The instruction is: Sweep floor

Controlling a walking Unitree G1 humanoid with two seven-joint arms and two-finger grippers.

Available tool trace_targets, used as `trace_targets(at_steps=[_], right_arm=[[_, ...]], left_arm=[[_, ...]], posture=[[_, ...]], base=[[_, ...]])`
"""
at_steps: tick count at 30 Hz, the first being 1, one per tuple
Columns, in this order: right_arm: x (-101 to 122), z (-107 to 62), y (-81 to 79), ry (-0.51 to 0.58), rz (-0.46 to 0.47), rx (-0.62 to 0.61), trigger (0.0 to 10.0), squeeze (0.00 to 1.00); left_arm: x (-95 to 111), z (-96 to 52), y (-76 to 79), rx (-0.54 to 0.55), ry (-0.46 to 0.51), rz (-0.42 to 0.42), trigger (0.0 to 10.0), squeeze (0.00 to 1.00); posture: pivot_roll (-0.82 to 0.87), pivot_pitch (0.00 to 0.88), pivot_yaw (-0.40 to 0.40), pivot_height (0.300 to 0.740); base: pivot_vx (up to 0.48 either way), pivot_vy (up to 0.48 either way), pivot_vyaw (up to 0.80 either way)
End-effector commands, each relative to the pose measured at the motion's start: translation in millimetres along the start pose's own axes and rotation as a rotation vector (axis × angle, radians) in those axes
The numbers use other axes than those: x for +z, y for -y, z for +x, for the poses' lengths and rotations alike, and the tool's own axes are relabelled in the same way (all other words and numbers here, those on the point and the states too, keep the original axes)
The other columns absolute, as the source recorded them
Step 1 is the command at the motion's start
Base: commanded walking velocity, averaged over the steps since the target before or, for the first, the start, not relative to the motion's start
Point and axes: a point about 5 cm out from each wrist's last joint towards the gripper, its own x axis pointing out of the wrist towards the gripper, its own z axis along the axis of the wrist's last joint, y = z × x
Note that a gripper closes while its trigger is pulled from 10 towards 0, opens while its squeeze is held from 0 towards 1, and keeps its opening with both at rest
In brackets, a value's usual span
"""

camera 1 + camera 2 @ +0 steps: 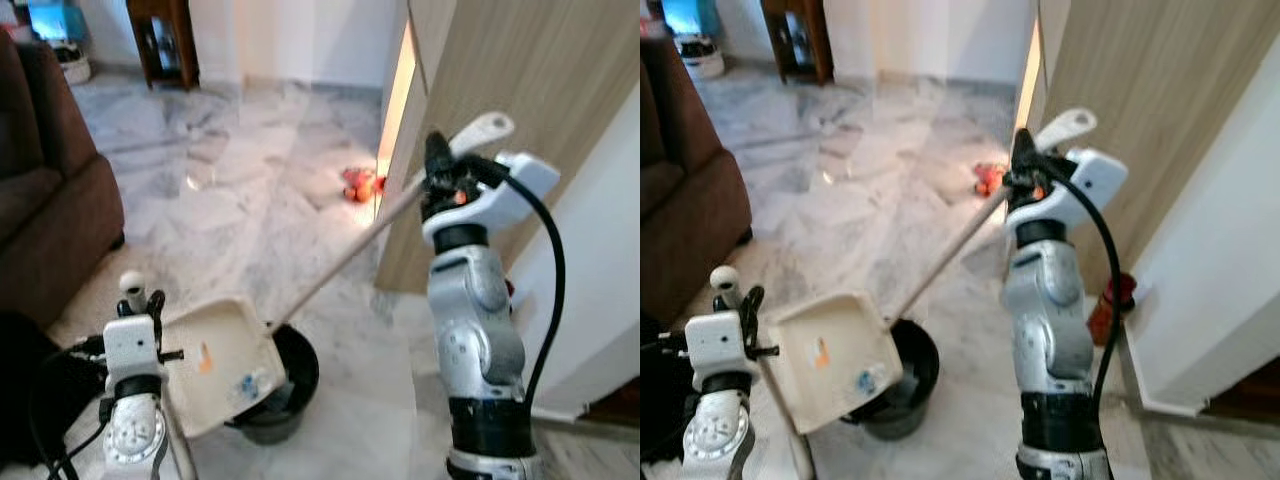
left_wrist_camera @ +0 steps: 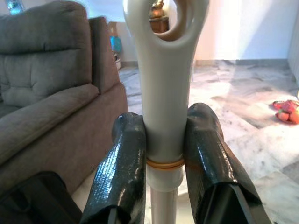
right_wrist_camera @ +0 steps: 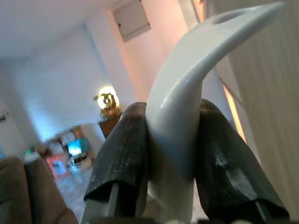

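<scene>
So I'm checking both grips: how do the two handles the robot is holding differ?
The left end effector clamps the straight white broom handle, which ends in a round loop and stands upright and low. The right end effector clamps the curved white dustpan handle, which has a hooked, slotted tip and is raised high on a slanted pole. Both are white plastic, pinched between black fingers.

Left gripper [image 2: 164, 154] low, right gripper [image 3: 170, 140] raised, both with fingers [image 2: 124, 168] clamped

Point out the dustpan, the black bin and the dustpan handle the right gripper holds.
dustpan [image 1: 215, 362], left eye view, middle of its cream tray.
black bin [image 1: 298, 372], left eye view, right wall.
dustpan handle [image 1: 345, 257], left eye view, mid-shaft.
</scene>
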Motion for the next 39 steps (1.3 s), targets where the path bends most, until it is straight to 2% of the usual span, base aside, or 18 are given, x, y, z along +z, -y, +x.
trace_targets(at_steps=[1, 17, 19, 39], right_arm=[[10.1, 4.3, -16.0, 0.058, 0.054, 0.047, 10.0, 0.0], [5.8, 5.6, -11.4, 0.038, 0.006, 0.024, 10.0, 0.0], [5.4, 6.1, -10.4, 0.035, 0.001, 0.019, 10.0, 0.0], [3.1, 6.0, -10.8, 0.035, 0.004, 0.013, 10.0, 0.0]], left_arm=[[4.0, 1.5, -5.8, 0.011, 0.025, 0.009, 10.0, 0.0], [5.0, 1.8, -4.6, 0.012, 0.03, 0.002, 10.0, 0.0], [5.1, 1.8, -4.1, 0.011, 0.03, 0.001, 10.0, 0.0], [6.9, 2.4, -3.3, 0.008, 0.036, -0.003, 10.0, 0.0]], posture=[[0.14, 0.012, -0.037, 0.74], [0.14, 0.012, -0.041, 0.74], [0.14, 0.011, -0.042, 0.74], [0.15, 0.012, -0.043, 0.74]], base=[[0.0, 0.337, 0.0], [0.0, 0.336, 0.0], [0.0, 0.336, -0.8], [0.0, 0.336, -0.04]])
